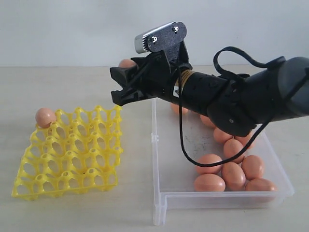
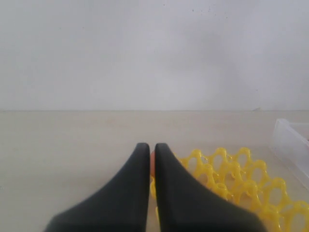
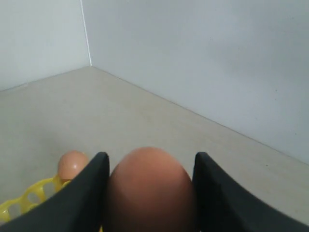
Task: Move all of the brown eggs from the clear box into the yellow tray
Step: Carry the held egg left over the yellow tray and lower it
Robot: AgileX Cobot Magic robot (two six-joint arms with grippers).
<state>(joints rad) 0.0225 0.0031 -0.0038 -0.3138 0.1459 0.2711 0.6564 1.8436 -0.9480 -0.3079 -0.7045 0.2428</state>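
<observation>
Between the two black fingers of the right gripper [image 3: 150,157] sat one brown egg [image 3: 148,193], squeezed from both sides and held up in the air. The jaws were spread just as wide as the egg, one finger pressed on each side of it. Below those jaws and a little ahead of them lay the yellow tray [image 1: 72,159], flat on the pale table [image 1: 72,87]. One other egg [image 1: 45,117] sat in a corner cup of the tray, on the side far from the jaws, and the other cups I could see had nothing in them. Behind the jaws and under the long black arm was the clear box [image 1: 159,193], with a bunch of brown eggs [image 1: 234,174] lying on its floor, most of them close together. The left gripper [image 2: 148,147] was high above the table, its jaws pulled almost shut with only a thin crack between them and nothing held. A small bit of orange showed through that crack.
</observation>
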